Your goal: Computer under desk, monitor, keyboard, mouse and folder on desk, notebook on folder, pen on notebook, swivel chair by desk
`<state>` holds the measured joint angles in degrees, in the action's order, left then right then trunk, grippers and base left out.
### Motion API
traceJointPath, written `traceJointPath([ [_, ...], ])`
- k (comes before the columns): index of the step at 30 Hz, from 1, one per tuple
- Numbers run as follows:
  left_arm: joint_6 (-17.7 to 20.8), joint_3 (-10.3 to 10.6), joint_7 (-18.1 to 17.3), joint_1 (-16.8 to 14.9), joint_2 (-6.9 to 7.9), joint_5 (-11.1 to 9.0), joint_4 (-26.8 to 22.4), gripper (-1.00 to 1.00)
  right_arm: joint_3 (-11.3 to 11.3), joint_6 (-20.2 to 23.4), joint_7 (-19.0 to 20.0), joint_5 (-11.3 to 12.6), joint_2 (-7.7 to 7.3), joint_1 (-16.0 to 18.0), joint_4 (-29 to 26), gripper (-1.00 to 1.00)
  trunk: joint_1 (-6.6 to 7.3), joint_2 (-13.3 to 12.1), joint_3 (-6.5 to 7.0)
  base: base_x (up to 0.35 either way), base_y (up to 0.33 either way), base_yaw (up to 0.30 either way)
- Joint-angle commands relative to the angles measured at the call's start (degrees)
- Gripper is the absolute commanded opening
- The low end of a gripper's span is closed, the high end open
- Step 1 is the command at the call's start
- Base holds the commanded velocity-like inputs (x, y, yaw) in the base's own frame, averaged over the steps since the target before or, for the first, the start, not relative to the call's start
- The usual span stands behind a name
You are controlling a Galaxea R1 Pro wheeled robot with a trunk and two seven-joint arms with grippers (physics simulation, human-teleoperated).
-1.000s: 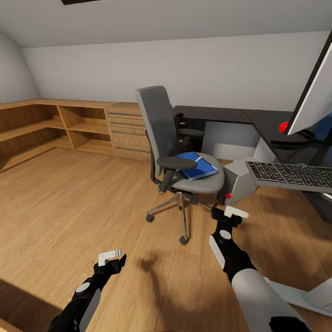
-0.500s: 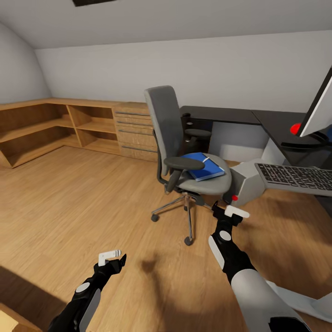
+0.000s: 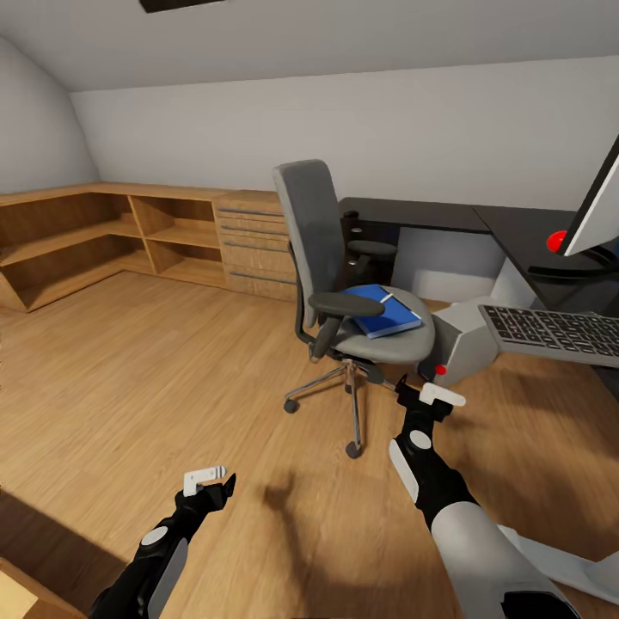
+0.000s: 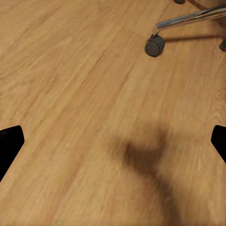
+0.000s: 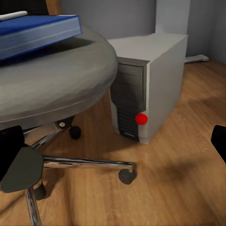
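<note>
Resting on the swivel chair (image 3: 361, 327) seat: blue folder (image 3: 383, 311), pen (image 3: 383, 297) on top. Computer (image 3: 464, 340) stands beside it. Left gripper (image 3: 209, 483) and right gripper (image 3: 424, 398) both spread, empty.

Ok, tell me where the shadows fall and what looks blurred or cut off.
Head view: soft arm shadow on the floor; monitor cut off at the edge. Left wrist view: blurry dark shadow on the wood in front of a chair wheel. Right wrist view: shadow under the chair seat, nearby fingers cut off.
</note>
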<state>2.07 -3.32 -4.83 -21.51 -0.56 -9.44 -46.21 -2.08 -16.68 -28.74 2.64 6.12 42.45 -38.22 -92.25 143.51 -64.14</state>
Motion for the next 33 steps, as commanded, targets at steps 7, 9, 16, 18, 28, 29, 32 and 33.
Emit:
traceJointPath([
  [7,0.2,-0.2,-0.5,0.0,-0.10,-0.6,0.4,1.00,-0.1,-0.4,0.1,0.3,0.09,0.0,0.1,1.00,0.01,0.0,-0.05,0.000,0.000,0.128],
  [9,0.2,-0.2,-0.5,0.0,-0.09,-0.5,0.6,1.00,-0.1,-0.4,0.1,0.3,0.10,0.0,0.0,1.00,0.01,0.0,-0.05,0.000,0.000,0.119],
  [16,0.2,-0.2,-0.5,0.0,-0.11,-0.5,0.8,1.00,-0.1,-0.4,0.1,0.3,0.12,-0.3,0.1,1.00,0.01,0.0,-0.05,0.000,0.000,0.037],
  [18,0.1,-0.1,-0.5,0.0,-0.13,-0.5,0.9,1.00,-0.1,-0.4,0.1,0.2,0.10,-0.3,0.1,1.00,0.01,0.0,-0.05,0.000,0.026,0.006],
  [28,0.1,-0.2,-0.5,0.0,-0.13,-0.5,0.9,1.00,-0.1,-0.4,0.2,0.2,0.04,-0.4,0.1,1.00,0.01,0.0,-0.05,0.000,0.030,0.001],
  [29,0.1,-0.2,-0.5,0.0,-0.13,-0.5,0.9,1.00,-0.1,-0.4,0.2,0.2,0.05,-0.4,0.1,1.00,0.01,0.0,-0.05,0.000,0.005,0.000],
  [32,0.1,-0.1,-0.5,0.0,-0.14,-0.5,0.9,1.00,-0.1,-0.3,0.2,0.2,0.06,-0.4,0.1,1.00,0.01,0.0,-0.05,0.000,0.002,0.000],
  [33,0.1,-0.2,-0.5,0.0,-0.13,-0.5,0.9,1.00,-0.1,-0.3,0.2,0.3,0.05,-0.4,0.1,1.00,0.01,0.0,-0.05,0.000,0.000,0.000],
])
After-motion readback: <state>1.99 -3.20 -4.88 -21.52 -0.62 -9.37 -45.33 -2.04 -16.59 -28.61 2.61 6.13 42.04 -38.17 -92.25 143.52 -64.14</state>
